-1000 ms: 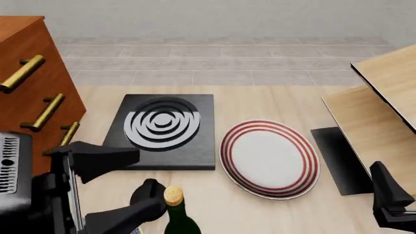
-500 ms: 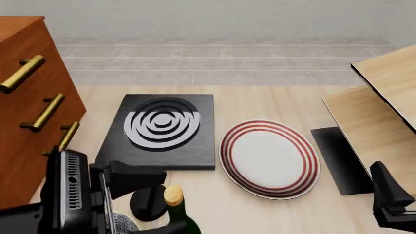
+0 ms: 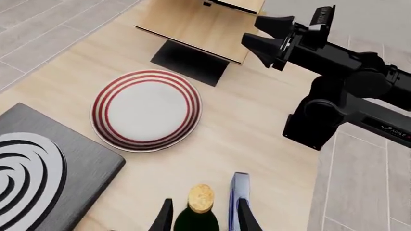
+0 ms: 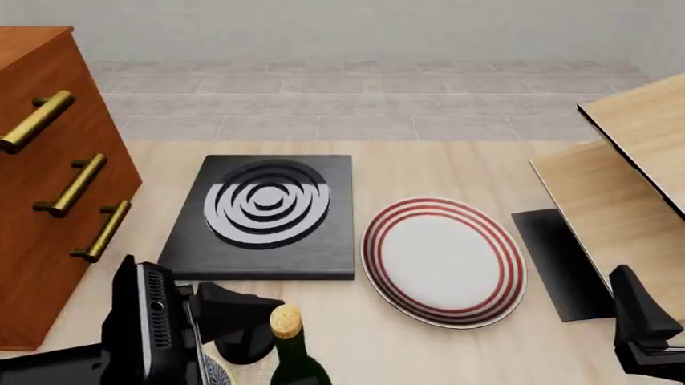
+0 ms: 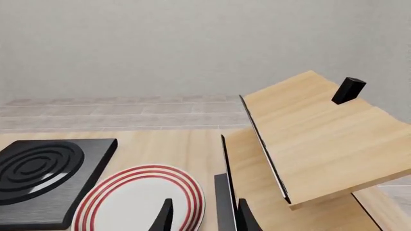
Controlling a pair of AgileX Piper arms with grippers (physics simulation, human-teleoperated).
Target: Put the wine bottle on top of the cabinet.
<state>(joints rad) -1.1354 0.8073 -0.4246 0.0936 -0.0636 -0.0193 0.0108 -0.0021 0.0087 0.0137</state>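
The wine bottle (image 4: 291, 365), dark green with a tan cork (image 3: 200, 198), stands upright at the table's near edge, cut off by the frame. My left gripper (image 3: 202, 217) is open and straddles the bottle's neck below the cork, one finger on each side. In the front view one black finger (image 4: 237, 311) shows just left of the cork. The reddish-brown cabinet (image 4: 38, 200) with brass handles stands at the far left; its top is barely in view. My right gripper (image 5: 202, 219) is open and holds nothing, low at the right (image 4: 642, 333).
A black slab with concentric rings (image 4: 268, 212) lies beside a red-ringed white plate (image 4: 444, 258). A squat black knob (image 4: 246, 341) sits just left of the bottle. Pale panelled furniture (image 4: 631, 176) and a black mat (image 4: 554, 261) fill the right. The right arm (image 3: 340, 82) crosses the left wrist view.
The left arm has dropped lower and swung in toward the bottle, bringing its fingers to either side of the neck. The bottle and the right arm have stayed where they were.
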